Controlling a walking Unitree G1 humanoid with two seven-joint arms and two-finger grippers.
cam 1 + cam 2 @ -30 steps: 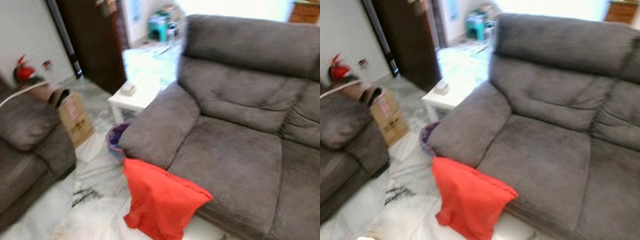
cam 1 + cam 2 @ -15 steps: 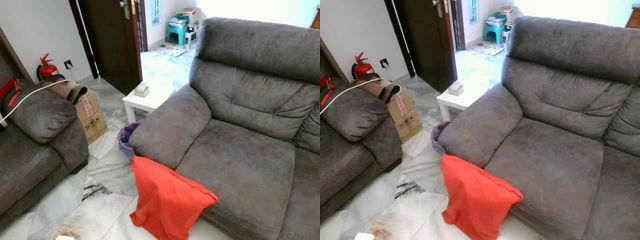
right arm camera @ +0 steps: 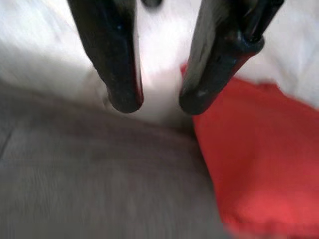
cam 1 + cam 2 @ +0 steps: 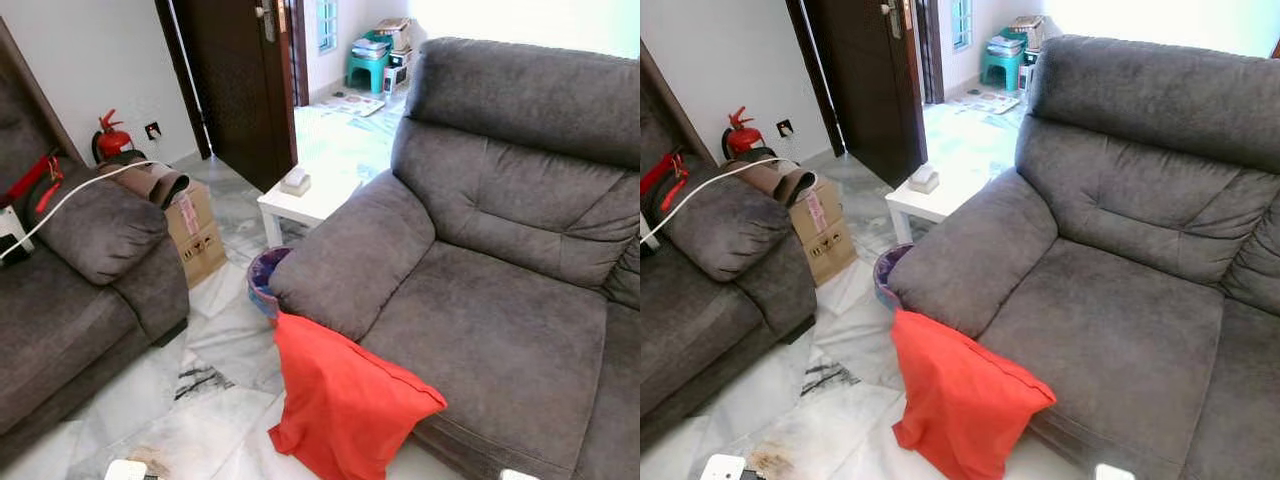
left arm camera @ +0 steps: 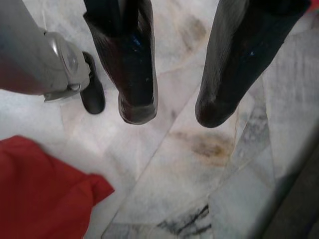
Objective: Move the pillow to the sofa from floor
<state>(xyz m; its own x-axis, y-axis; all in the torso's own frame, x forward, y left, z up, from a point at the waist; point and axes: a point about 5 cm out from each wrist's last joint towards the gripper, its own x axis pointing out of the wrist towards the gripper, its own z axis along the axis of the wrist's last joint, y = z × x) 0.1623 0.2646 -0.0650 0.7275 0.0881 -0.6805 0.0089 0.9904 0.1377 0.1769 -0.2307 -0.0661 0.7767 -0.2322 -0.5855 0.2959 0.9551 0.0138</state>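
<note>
A red pillow (image 4: 345,405) stands on the marble floor (image 4: 200,410), leaning against the front of the grey sofa (image 4: 490,330) below its left armrest (image 4: 350,255). My left gripper (image 5: 172,112) hangs open over bare marble, with a corner of the red pillow (image 5: 42,194) off to one side. Open too, my right gripper (image 3: 157,102) hovers above the sofa's front edge (image 3: 99,184), with the red pillow (image 3: 264,154) just beside its fingers. Neither gripper holds anything.
A second grey sofa (image 4: 70,290) stands at the left with a white cable over its arm. Between the sofas are a cardboard box (image 4: 195,235), a purple bin (image 4: 262,280) and a small white table (image 4: 305,195). A dark door (image 4: 240,80) stands open behind.
The whole picture has shifted right and sharpened, so the camera has moved. The pillow still leans in the same place against the sofa.
</note>
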